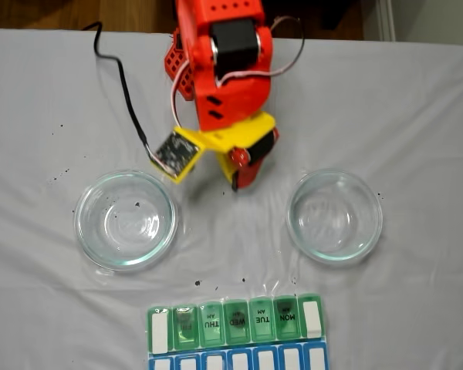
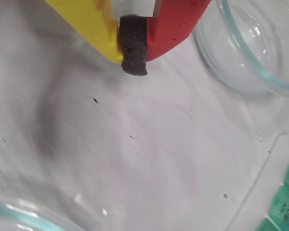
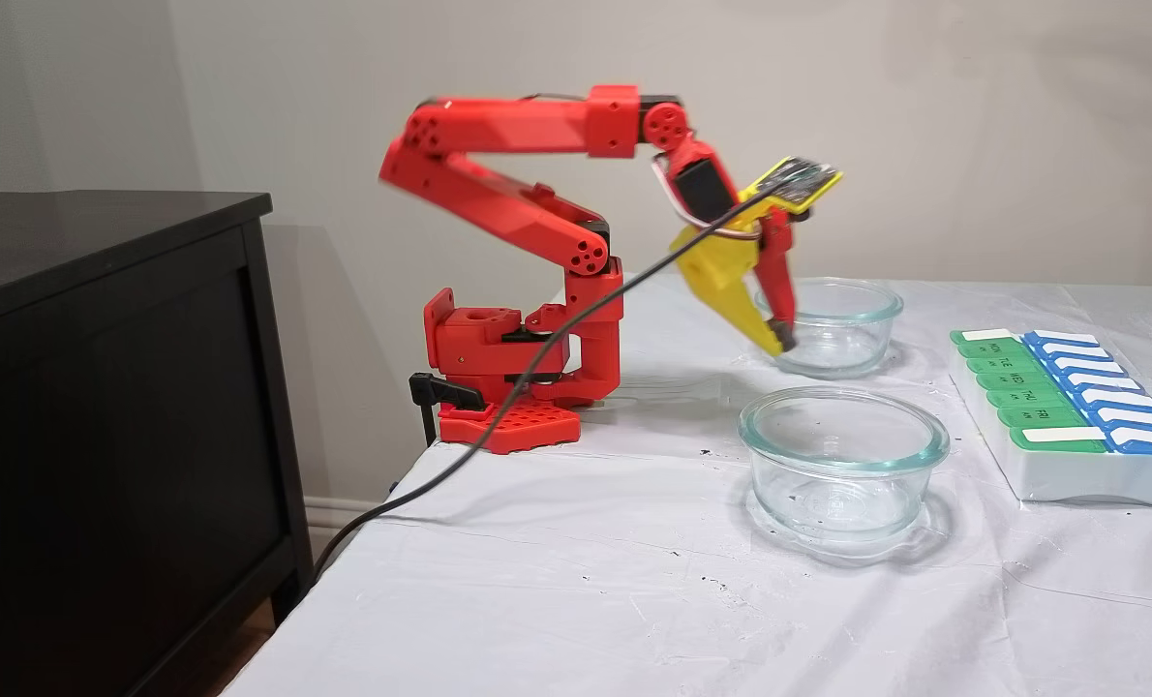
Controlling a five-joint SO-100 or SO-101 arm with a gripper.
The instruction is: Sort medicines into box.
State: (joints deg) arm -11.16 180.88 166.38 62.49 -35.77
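My arm folds back, then reaches forward and down, my end effector (image 2: 134, 61) closed with only its dark foam pad between the jaws, hanging above the white-clothed bench (image 3: 576, 581) between two glass dishes (image 1: 126, 218). The box (image 1: 235, 320) sits at the bench edge, green lids reading THU, WED, TUE, MON.

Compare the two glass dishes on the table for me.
In the top fixed view, the left dish lies left of the end effector, the right dish to its right. The left dish looks slightly wider and has a dark speck inside; the right dish looks clean. Both are clear, round and hold no balls.
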